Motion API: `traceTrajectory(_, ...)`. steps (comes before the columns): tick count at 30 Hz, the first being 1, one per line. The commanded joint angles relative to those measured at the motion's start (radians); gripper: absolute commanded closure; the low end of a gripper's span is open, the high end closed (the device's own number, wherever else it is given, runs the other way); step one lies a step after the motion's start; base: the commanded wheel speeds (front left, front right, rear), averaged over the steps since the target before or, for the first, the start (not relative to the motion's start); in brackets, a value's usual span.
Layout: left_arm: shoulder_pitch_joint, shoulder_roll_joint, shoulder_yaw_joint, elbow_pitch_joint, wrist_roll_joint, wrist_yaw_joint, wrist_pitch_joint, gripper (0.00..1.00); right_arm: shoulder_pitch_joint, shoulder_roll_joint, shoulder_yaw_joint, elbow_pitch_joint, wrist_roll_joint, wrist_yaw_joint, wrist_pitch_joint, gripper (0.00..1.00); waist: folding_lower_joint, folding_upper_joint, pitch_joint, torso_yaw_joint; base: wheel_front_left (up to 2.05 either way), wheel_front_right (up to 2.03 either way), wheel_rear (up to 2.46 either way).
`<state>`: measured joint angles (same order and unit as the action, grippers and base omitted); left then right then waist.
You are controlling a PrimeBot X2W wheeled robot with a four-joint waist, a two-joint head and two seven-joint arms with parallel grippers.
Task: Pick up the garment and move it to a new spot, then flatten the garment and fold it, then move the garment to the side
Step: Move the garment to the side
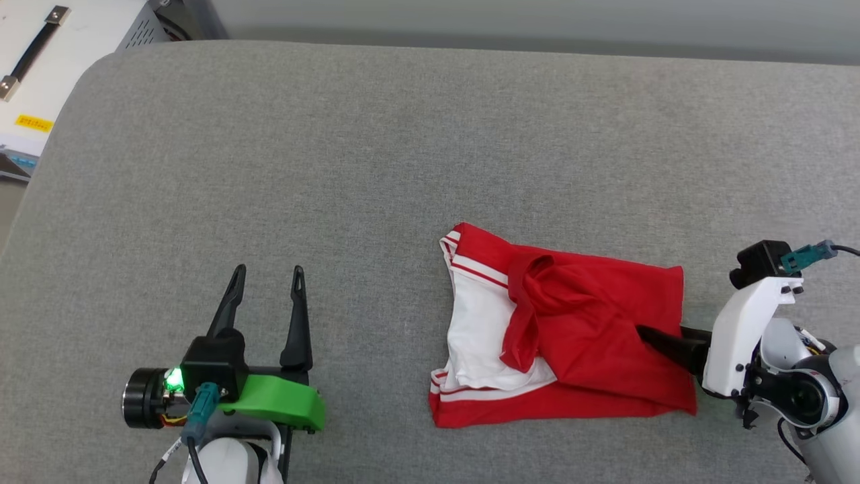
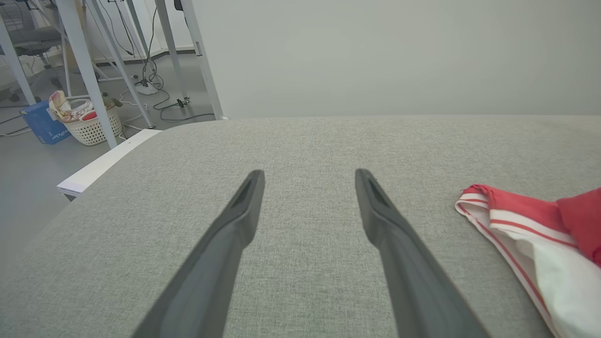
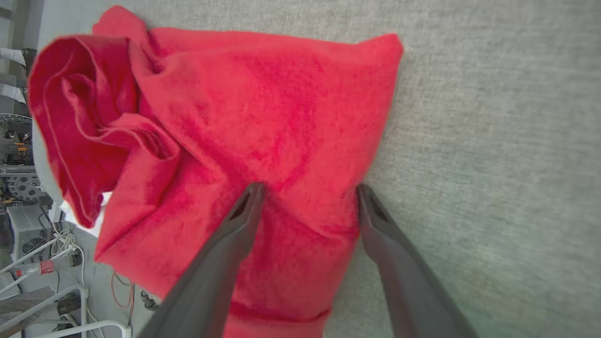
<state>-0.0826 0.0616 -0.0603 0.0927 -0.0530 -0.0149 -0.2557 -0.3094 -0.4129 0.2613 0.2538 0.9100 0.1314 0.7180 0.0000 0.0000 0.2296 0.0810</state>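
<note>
At the right edge of the garment (image 1: 591, 336), my right tool (image 3: 308, 190) showed the head camera one finger; the other was hidden. Folds covered its lower layers, and both wrist views cropped it.

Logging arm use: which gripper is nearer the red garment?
Right. The right gripper sits at the right edge of the garment, one finger over the cloth; the left gripper hovers over the grey surface, apart on its left.

Head camera high above grey cushion (image 1: 336, 168); wrist cameras low, close (garment (image 1: 605, 323) in all three)
</note>
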Motion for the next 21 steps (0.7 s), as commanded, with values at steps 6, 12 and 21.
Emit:
traceTrajectory(6, -0.036, -0.007, -0.011, 0.005, -0.008, -0.002, -0.006, 0.00, 0.022, 0.036, 0.069, 0.088, 0.026, -0.001, -0.034, 0.00, 0.0000, 0.0000, 0.035, 0.035, 0.00, 0.00, 0.00)
traceTrajectory(12, -0.035, -0.009, -0.017, 0.009, -0.014, 0.004, -0.006, 0.00, 0.024, 0.024, 0.116, 0.089, 0.036, -0.001, -0.126, 1.00, 0.0000, 0.0000, 0.033, 0.038, 0.00, 0.00, 0.00)
traceTrajectory(21, -0.014, -0.010, -0.012, 0.018, -0.017, 0.012, -0.006, 0.00, -0.030, -0.059, 0.160, -0.047, 0.008, -0.001, -0.303, 1.00, 0.0000, 0.0000, -0.016, 0.019, 0.00, 0.00, 0.00)
